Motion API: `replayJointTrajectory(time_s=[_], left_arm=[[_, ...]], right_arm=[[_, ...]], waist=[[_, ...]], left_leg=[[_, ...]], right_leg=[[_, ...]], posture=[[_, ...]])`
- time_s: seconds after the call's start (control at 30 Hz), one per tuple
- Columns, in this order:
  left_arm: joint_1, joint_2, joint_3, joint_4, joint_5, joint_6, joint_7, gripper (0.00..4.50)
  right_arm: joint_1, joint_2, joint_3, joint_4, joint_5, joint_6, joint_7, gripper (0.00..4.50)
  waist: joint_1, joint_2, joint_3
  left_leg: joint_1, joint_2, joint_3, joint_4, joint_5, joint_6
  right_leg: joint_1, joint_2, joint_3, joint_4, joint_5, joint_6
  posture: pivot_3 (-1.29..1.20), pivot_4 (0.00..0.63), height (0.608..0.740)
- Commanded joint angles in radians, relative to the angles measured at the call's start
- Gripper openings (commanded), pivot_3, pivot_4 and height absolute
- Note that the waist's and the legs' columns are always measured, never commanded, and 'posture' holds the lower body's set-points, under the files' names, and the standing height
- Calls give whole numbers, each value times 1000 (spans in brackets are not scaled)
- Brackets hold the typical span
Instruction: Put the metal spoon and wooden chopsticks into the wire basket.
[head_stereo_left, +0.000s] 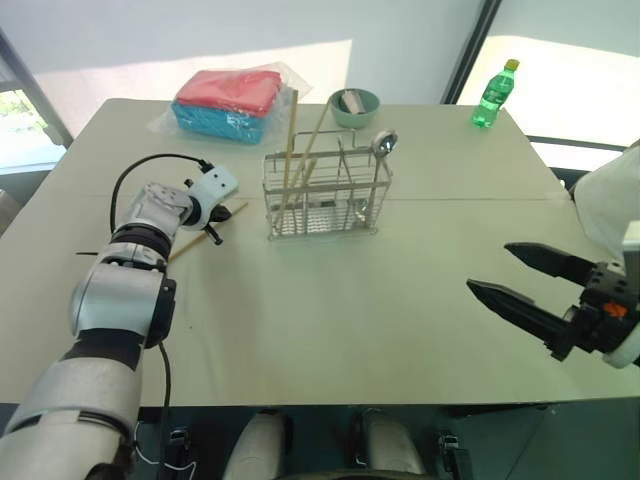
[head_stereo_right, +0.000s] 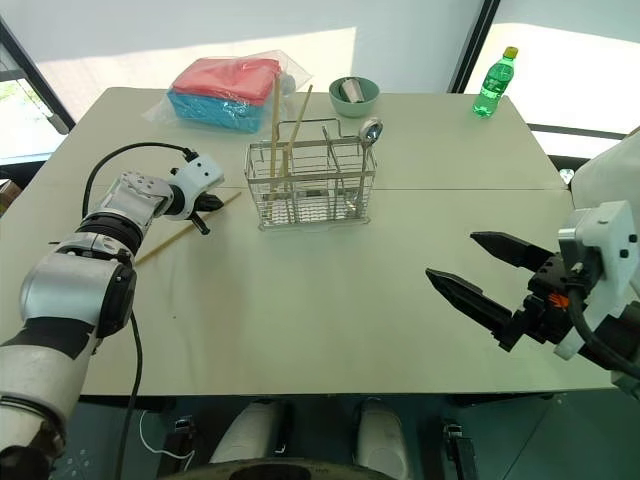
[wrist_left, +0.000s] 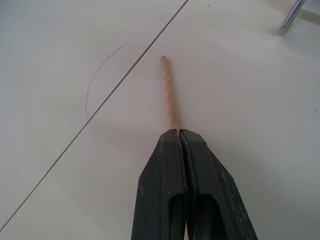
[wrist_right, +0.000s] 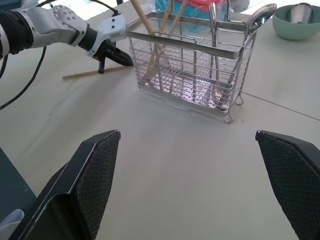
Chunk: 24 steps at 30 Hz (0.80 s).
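Note:
The wire basket (head_stereo_left: 325, 195) stands mid-table at the back. The metal spoon (head_stereo_left: 384, 143) stands upright in its right end, bowl up. Three wooden chopsticks (head_stereo_left: 291, 140) lean in its left compartments. Another wooden chopstick (head_stereo_left: 232, 212) lies on the table left of the basket, and my left gripper (head_stereo_left: 213, 231) is shut just above it. In the left wrist view the chopstick's end (wrist_left: 168, 90) sticks out past the closed fingertips (wrist_left: 192, 145). My right gripper (head_stereo_left: 490, 268) hangs open and empty over the table's near right part, well away from the basket (wrist_right: 190, 65).
A small green bowl (head_stereo_left: 354, 106) holding something sits just behind the basket. A plastic bag of pink and blue cloths (head_stereo_left: 230, 103) lies at the back left. A green bottle (head_stereo_left: 494, 95) stands at the back right corner. A seam line (wrist_left: 100, 107) crosses the table top.

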Motion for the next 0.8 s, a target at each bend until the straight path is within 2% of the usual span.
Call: replayJointTrajectory(time_s=[0.03, 0.3, 0.67, 0.73, 0.8], left_arm=[[-9, 19, -4, -6, 10, 0, -15, 37], [-45, 49, 39, -17, -37, 1, -45, 37], [-175, 139, 402, -97, -379, 47, 118, 37], [-173, 148, 435, -104, -420, 93, 104, 37], [-137, 155, 399, -125, -400, 84, 54, 37]], right_arm=[[-31, -1, 26, -3, -25, -35, -12, 4500], [-113, 39, 184, 2, -121, -86, -15, 4500], [-243, 114, 406, 52, -289, -159, 42, 4500], [-260, 126, 431, 62, -312, -164, 48, 4500], [-284, 139, 453, 75, -324, -170, 59, 4500]], waist=[[0, 0, 0], [-2, 0, 0], [-3, -1, 1], [-4, -1, 0], [-4, -1, 0]], left_leg=[[0, 0, 0, 0, 0, 0], [0, 0, 0, 0, 0, 0], [-1, 0, 0, 1, 0, 0], [0, 0, 0, 1, 0, 0], [1, 0, 1, 1, 0, 0]], right_leg=[[0, 0, 0, 0, 0, 0], [-1, 0, 0, 0, 0, 0], [-1, 0, 0, 1, 0, 0], [-1, 1, 0, 1, 0, 0], [-1, 1, 0, 3, 0, 0]], posture=[[0, 150, 667], [0, 150, 667], [0, 150, 667], [0, 150, 667], [0, 150, 667]])
